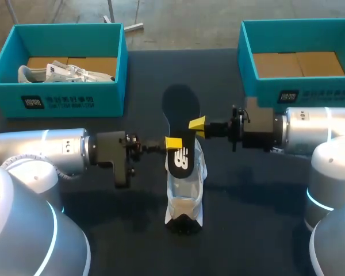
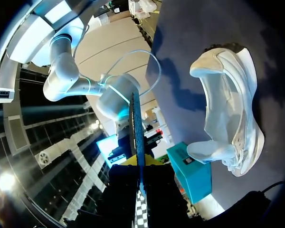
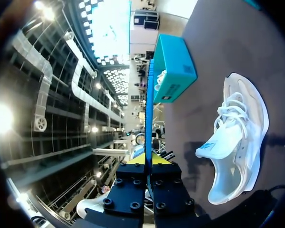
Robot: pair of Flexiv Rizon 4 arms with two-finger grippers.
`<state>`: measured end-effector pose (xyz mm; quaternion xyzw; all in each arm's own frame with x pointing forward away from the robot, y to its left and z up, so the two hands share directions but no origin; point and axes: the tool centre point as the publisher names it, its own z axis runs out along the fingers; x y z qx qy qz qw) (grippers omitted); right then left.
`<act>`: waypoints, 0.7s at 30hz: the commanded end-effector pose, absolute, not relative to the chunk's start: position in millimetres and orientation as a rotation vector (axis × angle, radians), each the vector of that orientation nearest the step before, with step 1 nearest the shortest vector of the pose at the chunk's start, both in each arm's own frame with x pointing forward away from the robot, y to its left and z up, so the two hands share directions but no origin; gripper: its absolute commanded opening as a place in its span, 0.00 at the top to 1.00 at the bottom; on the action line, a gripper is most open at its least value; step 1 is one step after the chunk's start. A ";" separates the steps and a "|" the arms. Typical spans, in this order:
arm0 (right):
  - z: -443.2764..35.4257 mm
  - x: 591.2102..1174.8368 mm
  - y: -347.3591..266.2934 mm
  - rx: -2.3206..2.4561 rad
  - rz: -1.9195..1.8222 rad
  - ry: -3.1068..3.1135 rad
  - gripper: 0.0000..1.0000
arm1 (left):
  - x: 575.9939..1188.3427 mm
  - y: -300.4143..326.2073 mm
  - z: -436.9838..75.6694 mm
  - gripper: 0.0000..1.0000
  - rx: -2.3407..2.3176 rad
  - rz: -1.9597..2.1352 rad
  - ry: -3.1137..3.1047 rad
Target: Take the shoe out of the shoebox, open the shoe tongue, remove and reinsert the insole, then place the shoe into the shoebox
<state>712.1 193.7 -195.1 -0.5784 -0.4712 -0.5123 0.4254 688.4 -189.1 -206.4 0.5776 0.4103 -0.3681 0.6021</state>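
1. Shoe (image 1: 184, 190), white: lies on the dark bench (image 1: 247, 218) at its middle, between the two arms, outside both boxes.
2. Insole (image 1: 181, 129), black: held above the shoe, gripped from both sides.
3. Left pincer (image 1: 173, 142): clamped on the insole's left edge.
4. Right pincer (image 1: 196, 123): clamped on the insole's right edge.
5. Left shoebox (image 1: 57, 95), teal: holds a second white shoe (image 1: 63, 72).
6. Right shoebox (image 1: 299, 92), teal: brown cardboard floor showing.

Black insole (image 1: 181, 115) between left gripper (image 1: 173, 142) and right gripper (image 1: 197, 123)
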 end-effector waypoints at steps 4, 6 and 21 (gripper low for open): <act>-193.9 711.0 196.8 -1.432 -1.294 -1.175 1.00 | 687.0 -192.0 -208.5 1.00 1.335 -0.843 0.962; -194.2 710.5 197.4 -1.428 -1.295 -1.173 0.99 | 687.1 -192.8 -208.7 1.00 1.337 -0.844 0.962; -195.4 712.1 203.2 -1.416 -1.290 -1.173 1.00 | 688.6 -194.7 -207.9 1.00 1.334 -0.840 0.960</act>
